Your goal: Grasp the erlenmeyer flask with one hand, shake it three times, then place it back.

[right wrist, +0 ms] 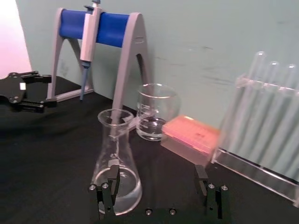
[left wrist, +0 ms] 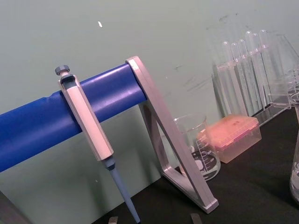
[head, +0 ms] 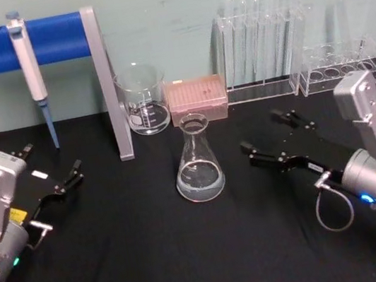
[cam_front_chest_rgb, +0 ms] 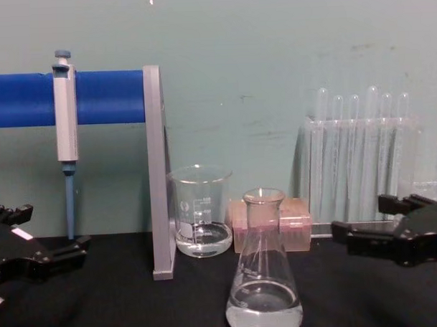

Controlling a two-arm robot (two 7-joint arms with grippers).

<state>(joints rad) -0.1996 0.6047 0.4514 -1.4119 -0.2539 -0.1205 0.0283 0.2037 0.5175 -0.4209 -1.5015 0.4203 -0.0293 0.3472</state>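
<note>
The black worktop [head: 157, 260] took up most of what I could see. At its back left stood the big pipette stand [head: 50, 40] with its blue bar, and at the back right a clear rack of test tubes [head: 262, 43].

The right hand [head: 259, 132] hung low over the worktop just to the right of the flask. Its two fingers were spread wide toward it and held nothing. The left hand [head: 53, 156] sat well off to the left, near the foot of the stand, also open and empty.

The erlenmeyer flask [head: 197, 161] stood upright near the middle of the worktop, in front of the beaker [head: 143, 99] and the pink tip box [head: 198, 99] and apart from both. A shallow pool of clear liquid lay in its base.

To my eye it would be light but bottom-heavy. It was also smooth, hard glass, so slippery between flat fingers and easy to crack if squeezed hard or set down sharply. The sloping cone would likely squirt out of a pinch. The narrow neck under the flared rim looked the safest hold, with the open mouth kept up while shaking.
</note>
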